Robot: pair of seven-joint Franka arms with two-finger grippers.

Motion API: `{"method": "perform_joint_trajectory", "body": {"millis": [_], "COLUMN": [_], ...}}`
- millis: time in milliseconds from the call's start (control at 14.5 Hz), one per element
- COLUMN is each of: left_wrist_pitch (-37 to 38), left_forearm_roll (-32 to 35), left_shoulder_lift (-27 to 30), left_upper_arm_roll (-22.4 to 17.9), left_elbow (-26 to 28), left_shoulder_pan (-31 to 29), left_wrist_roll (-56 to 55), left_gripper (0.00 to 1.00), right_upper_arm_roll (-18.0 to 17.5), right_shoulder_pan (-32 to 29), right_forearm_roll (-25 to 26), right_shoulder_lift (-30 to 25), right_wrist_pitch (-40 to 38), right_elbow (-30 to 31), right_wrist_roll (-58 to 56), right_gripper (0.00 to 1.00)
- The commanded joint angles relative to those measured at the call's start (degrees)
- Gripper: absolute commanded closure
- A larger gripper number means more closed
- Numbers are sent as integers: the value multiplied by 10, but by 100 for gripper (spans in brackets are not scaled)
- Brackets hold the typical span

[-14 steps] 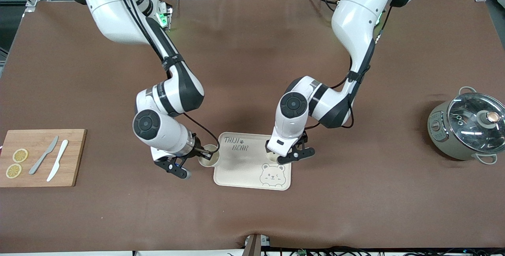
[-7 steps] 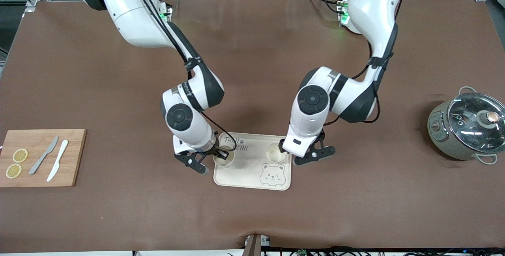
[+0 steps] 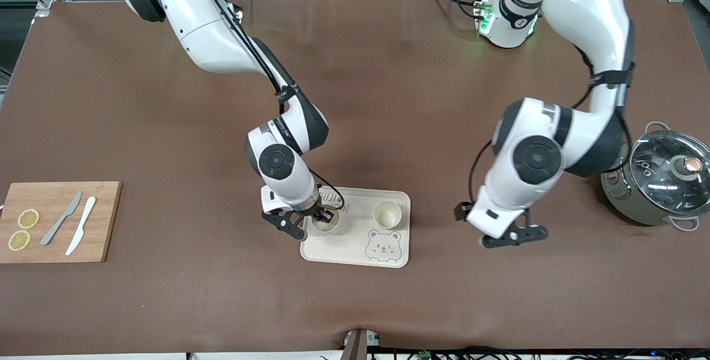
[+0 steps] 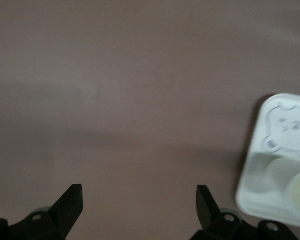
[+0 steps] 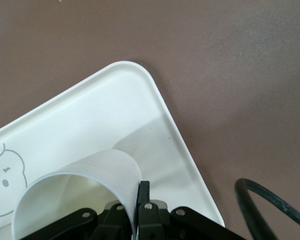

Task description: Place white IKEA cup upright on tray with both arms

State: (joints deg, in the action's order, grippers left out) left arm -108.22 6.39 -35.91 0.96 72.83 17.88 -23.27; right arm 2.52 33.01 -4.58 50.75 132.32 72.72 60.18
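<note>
The worktop point(image 3: 388, 99) is carrying the tray point(image 3: 355, 249), where one cup point(image 3: 387, 214) is already standing upright, alone, at the end toward the left arm. The left hand point(image 3: 513, 235), fingers spread and empty, has been pulling away and is now hanging over bare worktop beside the tray. The right hand point(image 3: 310, 221) has been carrying the second cup point(image 3: 325, 223) in over the tray's other end, pinching its rim; only setting it down seems left.
</note>
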Motion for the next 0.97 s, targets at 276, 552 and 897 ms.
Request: {"method": "perform_joint_trajectory", "body": {"millis": [276, 552, 897], "left_wrist_pitch": [61, 81, 105], "left_forearm_roll": [-9, -42, -52], "left_shoulder_lift": [58, 106, 145], "left_upper_arm_roll": [1, 5, 5], "left_elbow": [20, 19, 15], "left_shoulder_pan": [-57, -137, -177], "left_wrist_roll": [135, 226, 274], "left_gripper": [0, 0, 0], "right_upper_arm_roll": [6, 6, 7], "right_shoulder_pan": [11, 14, 20], "right_forearm_roll": [11, 11, 19], "right_shoulder_lift": [15, 22, 28], "right_wrist_pitch": [19, 32, 36], "right_elbow": [-10, -10, -9], "right_wrist_roll": [27, 30, 39], "right_gripper": [100, 100, 100]}}
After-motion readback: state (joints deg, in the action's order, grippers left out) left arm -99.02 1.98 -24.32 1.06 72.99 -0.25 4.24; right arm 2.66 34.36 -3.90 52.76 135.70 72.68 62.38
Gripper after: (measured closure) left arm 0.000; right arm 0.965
